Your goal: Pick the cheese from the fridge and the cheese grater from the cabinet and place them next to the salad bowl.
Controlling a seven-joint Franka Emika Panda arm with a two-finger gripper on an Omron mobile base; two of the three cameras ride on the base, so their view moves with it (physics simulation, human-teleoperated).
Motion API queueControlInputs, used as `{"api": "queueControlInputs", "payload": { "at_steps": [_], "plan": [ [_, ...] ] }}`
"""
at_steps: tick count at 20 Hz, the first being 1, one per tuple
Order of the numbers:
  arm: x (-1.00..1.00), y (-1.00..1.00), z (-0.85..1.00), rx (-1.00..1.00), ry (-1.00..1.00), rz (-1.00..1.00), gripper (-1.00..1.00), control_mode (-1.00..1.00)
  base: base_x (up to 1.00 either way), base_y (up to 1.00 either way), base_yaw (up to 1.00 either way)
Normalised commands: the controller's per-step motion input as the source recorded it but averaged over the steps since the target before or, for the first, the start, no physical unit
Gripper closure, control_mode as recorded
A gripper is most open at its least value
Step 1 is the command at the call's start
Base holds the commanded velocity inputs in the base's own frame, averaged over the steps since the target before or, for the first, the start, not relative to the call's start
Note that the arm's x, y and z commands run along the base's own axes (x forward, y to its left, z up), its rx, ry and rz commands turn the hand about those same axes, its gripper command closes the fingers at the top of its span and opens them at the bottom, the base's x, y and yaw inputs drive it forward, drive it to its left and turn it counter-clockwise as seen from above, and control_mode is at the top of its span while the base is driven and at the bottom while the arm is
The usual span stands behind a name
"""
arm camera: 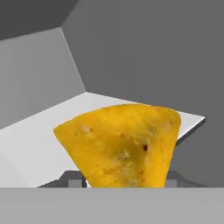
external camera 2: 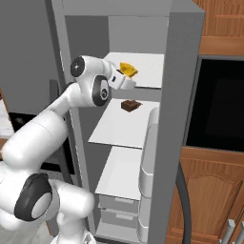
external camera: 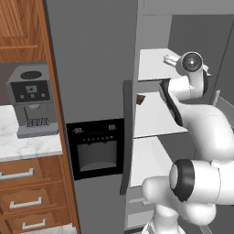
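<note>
Cheese (arm camera: 124,146), mottled yellow-orange wedge, clamped in tool (external camera 2: 127,76), over smooth white fridge shelf (external camera 2: 147,69)

A grey coffee machine (external camera: 31,101) stands on the white marble worktop (external camera: 27,146), near its back edge. Wooden drawers (external camera: 32,194) with silver handles sit beneath that worktop. A small brown block (external camera 2: 130,105) lies on a white shelf. A black oven front (external camera 2: 217,102) is framed in brown wood.
</note>
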Motion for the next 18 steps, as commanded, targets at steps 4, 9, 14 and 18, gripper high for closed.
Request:
{"api": "queueControlInputs", "payload": {
  "at_steps": [4,9,14,18],
  "plan": [
    [-0.89,0.09,0.23,0.0,0.03,-0.02,1.0,-1.0,0.0,0.0,0.0],
    [-0.75,0.17,0.21,0.0,0.11,-0.01,1.0,-1.0,0.0,0.0,0.0],
    [-0.56,0.23,0.0,0.0,0.24,0.0,1.0,-1.0,0.0,0.0,0.0],
    [-0.64,0.23,0.0,0.0,0.28,0.0,1.0,-1.0,0.0,0.0,0.0]
  ]
}}
